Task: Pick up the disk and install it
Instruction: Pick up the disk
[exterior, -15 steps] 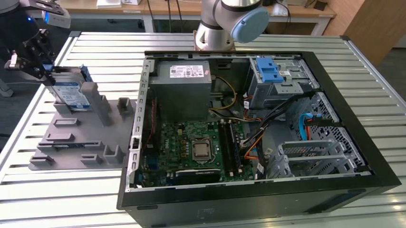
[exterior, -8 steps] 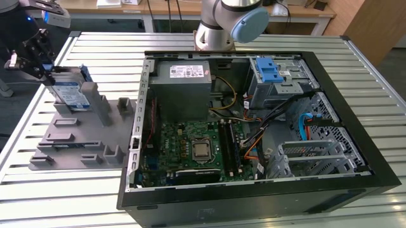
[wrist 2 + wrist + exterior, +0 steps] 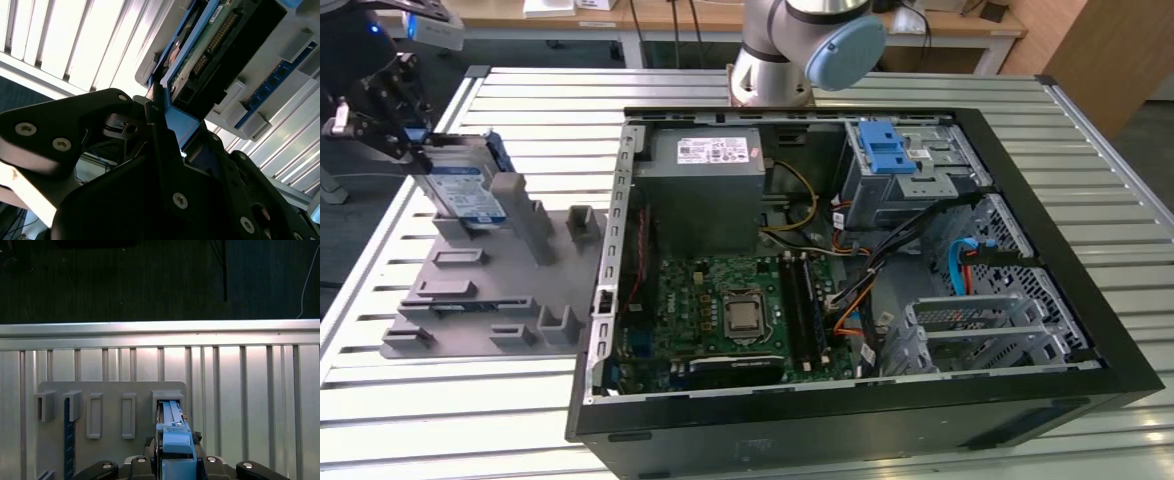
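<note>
In the upper left of the exterior view, the hand (image 3: pixel 403 135) is at the top edge of the disk (image 3: pixel 460 185), which stands on edge in a grey fixture plate (image 3: pixel 480 290) on the slatted worktop (image 3: pixel 520 100). The plate sits just beside the open computer case (image 3: pixel 1067 400), toward the exterior view's left. The disk seems to be stored upright so that its narrow top edge is free for a grip from above, and the raised grey posts on each side stop it from tipping. In the first wrist view, the blue bracket (image 3: pixel 172 440) along the disk's edge runs straight out from the hand into a rectangular slot (image 3: pixel 167 397) of the plate, so the drive looks seated rather than lifted clear. In the second wrist view, the black fingers (image 3: pixel 159 145) press against that bracket from both sides, with the green circuit board (image 3: pixel 210 45) on the drive's underside visible beyond them. From this I judge the hand to be clamped on the disk by its plastic frame, which keeps the grip off the label and the board. Inside the case, in the upper right of the exterior view, is a grey metal cage (image 3: pixel 927 175) with a blue latch (image 3: pixel 887 150). It is next to the grey power supply (image 3: pixel 707 170) and well apart from the drive. The arm's base (image 3: pixel 787 50) is mounted at the top centre, behind the case. With the case lying on its side and open, its interior faces up for access from above.
</note>
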Controlling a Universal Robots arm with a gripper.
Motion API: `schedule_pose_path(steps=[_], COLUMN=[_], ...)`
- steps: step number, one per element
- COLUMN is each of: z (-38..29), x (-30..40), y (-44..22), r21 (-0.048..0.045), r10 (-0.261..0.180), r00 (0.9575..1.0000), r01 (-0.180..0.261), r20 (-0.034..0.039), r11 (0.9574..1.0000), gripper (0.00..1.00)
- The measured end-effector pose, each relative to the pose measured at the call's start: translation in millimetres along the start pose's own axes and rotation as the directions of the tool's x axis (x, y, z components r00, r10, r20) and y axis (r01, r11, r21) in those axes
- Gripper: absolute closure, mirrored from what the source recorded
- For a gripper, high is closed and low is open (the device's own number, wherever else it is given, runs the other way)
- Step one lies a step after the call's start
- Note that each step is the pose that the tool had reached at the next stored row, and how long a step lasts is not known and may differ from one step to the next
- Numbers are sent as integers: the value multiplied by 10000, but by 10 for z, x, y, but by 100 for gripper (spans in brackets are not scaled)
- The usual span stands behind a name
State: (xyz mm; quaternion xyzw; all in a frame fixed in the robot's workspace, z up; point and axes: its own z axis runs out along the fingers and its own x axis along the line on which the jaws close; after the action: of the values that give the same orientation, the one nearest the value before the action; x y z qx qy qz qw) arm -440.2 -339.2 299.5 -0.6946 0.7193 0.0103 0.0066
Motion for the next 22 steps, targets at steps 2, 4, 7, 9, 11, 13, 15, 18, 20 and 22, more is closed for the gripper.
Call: schedule_pose_path(steps=[2, 4, 7, 9, 11, 13, 15, 18, 20, 22], z=[-26, -61, -110, -136, -163, -187, -206, -239, -261, -284], x=[0, -1, -3, -3, -4, -5, -5, -6, -6, -7], y=[0, 1, 1, 1, 1, 1, 1, 2, 2, 2], r21=[0, 0, 0, 0, 1, -1, 0, -1, -1, 0], r10=[0, -1, 0, 0, 0, 0, 0, 0, 0, 0], r00=[10000, 10000, 10000, 10000, 10000, 10000, 10000, 10000, 10000, 10000], r01=[0, 1, 0, 0, 0, 0, 0, 0, 0, 0], r20=[1, 0, 0, 0, 0, 0, 0, 0, 0, 0], r11=[10000, 10000, 10000, 10000, 10000, 10000, 10000, 10000, 10000, 10000], gripper=[64, 64, 64, 64, 64, 64, 64, 64, 64, 64])
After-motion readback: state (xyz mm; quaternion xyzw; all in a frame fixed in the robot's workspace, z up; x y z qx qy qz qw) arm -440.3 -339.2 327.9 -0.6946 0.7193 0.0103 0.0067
